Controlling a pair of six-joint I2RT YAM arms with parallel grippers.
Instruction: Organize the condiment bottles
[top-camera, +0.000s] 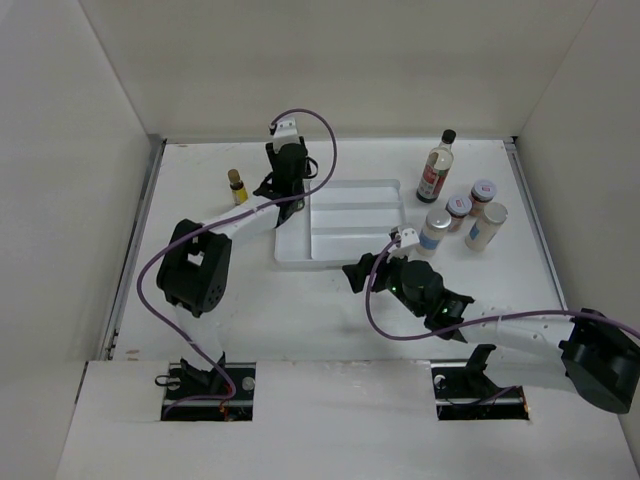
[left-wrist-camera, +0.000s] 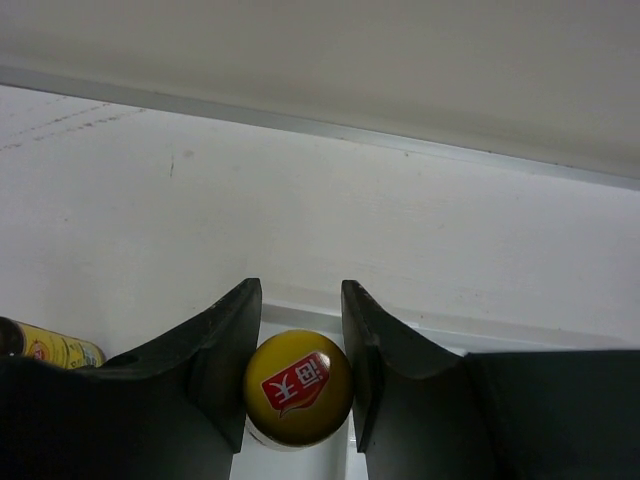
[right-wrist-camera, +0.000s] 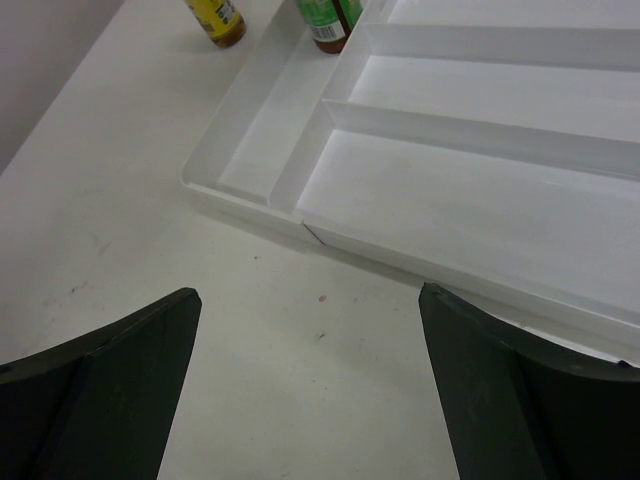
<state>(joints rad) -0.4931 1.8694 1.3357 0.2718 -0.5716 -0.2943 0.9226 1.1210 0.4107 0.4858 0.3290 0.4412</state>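
Left wrist view: the left gripper (left-wrist-camera: 300, 292) is clamped on the yellow cap of the yellow-capped red sauce bottle (left-wrist-camera: 298, 388), its jaws narrow and pressed to both sides of the cap. From the right wrist, the bottle's base sits at the far-left corner of the tray (right-wrist-camera: 450, 200), seemingly in the narrow side compartment; I cannot tell whether it touches the floor there.

The main risk is the release. The bottle is tall for its base and held only by the cap, so letting go before the base is seated, or while it leans, would likely tip it against the compartment wall or over the rim.

The tiny brown bottle (top-camera: 236, 186) stands just beside the tray's left edge, near the arm. A sideways retreat could knock it over.

The right gripper (right-wrist-camera: 308, 295) is spread wide and empty above the tabletop (top-camera: 270, 310), near the tray's near edge. If it pushes forward low, it could shove the tray under the held bottle.

By the far-right corner, the tall black-capped bottle (top-camera: 436, 165), white-lidded jars (top-camera: 458, 208) and white shakers (top-camera: 486, 225) stand close together, so a wide claw reaching for one may topple another.
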